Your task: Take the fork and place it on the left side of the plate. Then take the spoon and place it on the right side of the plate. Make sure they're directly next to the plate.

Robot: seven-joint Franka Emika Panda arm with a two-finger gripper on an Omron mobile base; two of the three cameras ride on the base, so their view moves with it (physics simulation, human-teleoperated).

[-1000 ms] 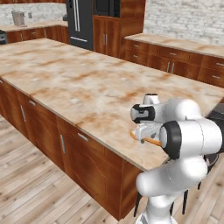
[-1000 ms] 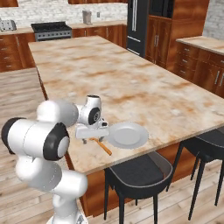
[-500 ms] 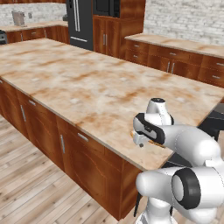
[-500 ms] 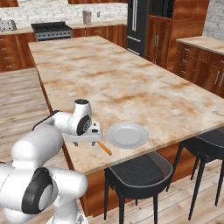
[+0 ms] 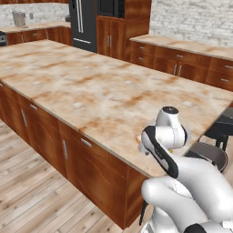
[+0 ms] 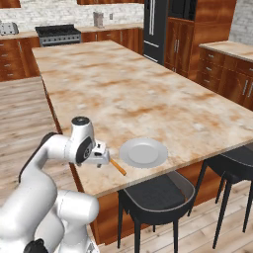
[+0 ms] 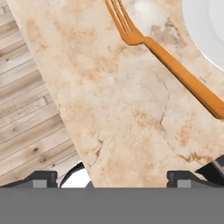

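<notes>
Right base view shows the white arm folded low at the near left edge of the counter (image 6: 148, 94), elbow bent, wrist turned so the gripper (image 6: 102, 159) sits just above the stone near the corner. Its jaws stand spread wide and hold nothing — in the hand view the two dark fingertips (image 7: 43, 178) sit far apart at the bottom, bare marbled surface between them. Just right of the gripper lies the fork (image 6: 117, 167), slim, orange-tan, wood-like, angled toward the counter edge; the hand view shows its short tines and straight handle (image 7: 175, 70) flat on the mottled tan stone. Beside the fork, on its right, sits the plate (image 6: 143, 152), round, shallow, pale grey-white with a wide smooth rim.
</notes>
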